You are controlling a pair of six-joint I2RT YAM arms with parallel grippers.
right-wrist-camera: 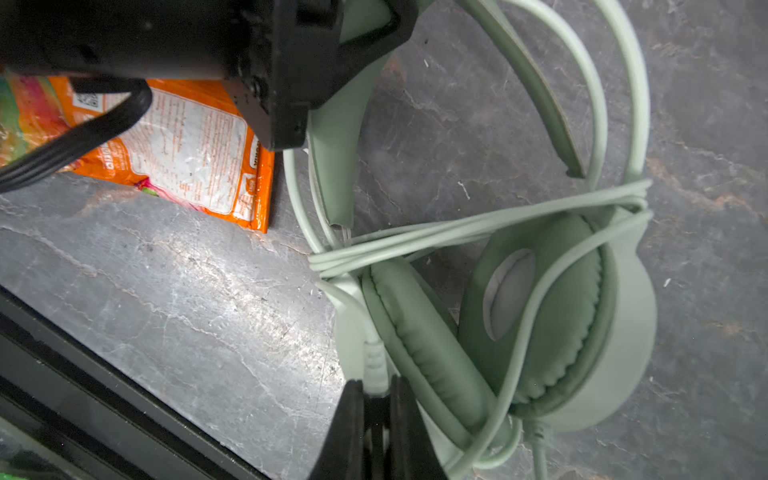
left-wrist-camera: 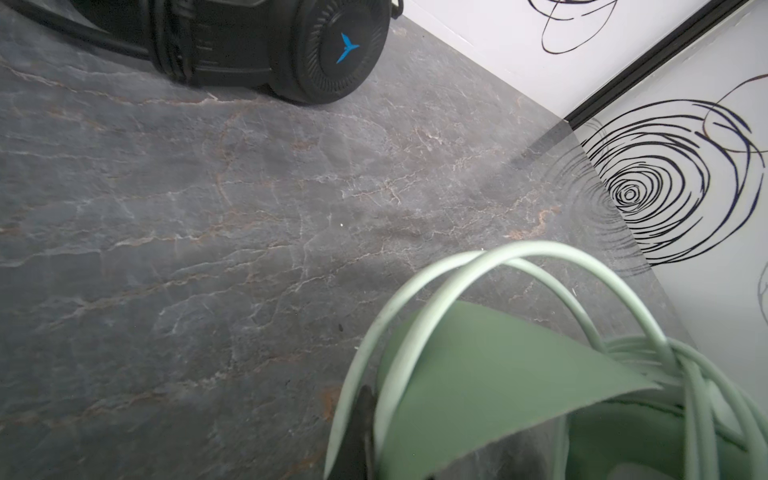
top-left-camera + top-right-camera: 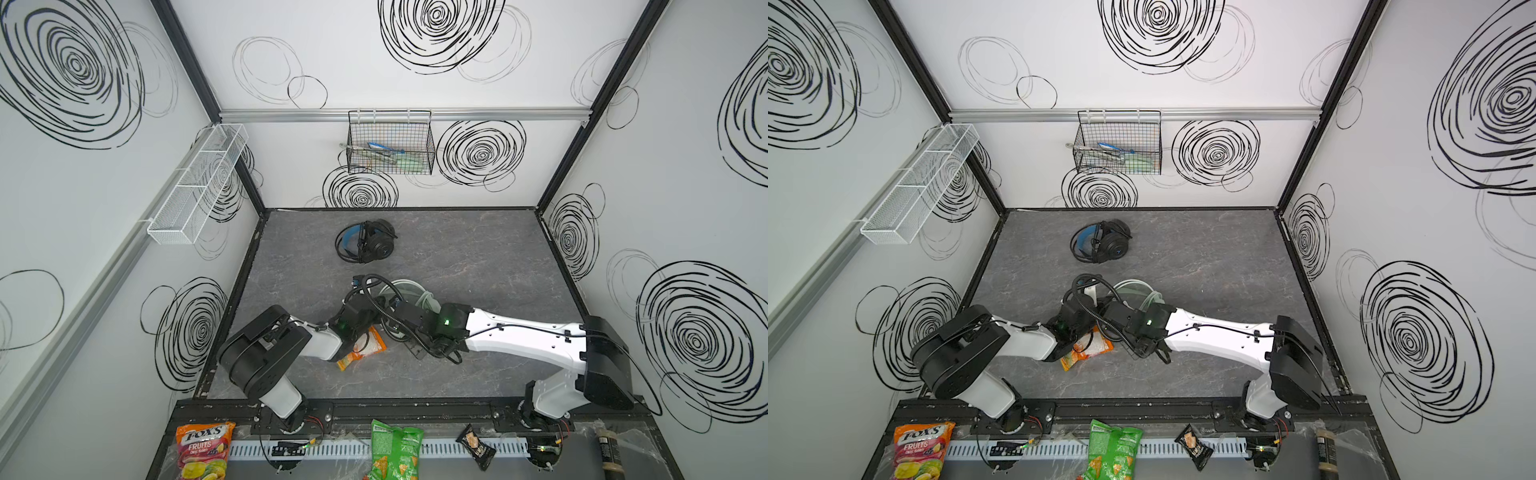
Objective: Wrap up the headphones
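Note:
The mint-green headphones lie mid-table with their pale cable looped several times round the earcups. My right gripper is shut on the ribbed cable end beside an earcup. My left gripper is shut on the green headband; one dark finger shows between the pale loops, the other is hidden. In both top views the two grippers meet over this headset. The black headphones lie near the back wall, apart from both grippers.
An orange snack packet lies under the left wrist. A black wire basket hangs on the back wall and a white mesh shelf on the left wall. Snack bags sit on the front ledge in front of the black rail.

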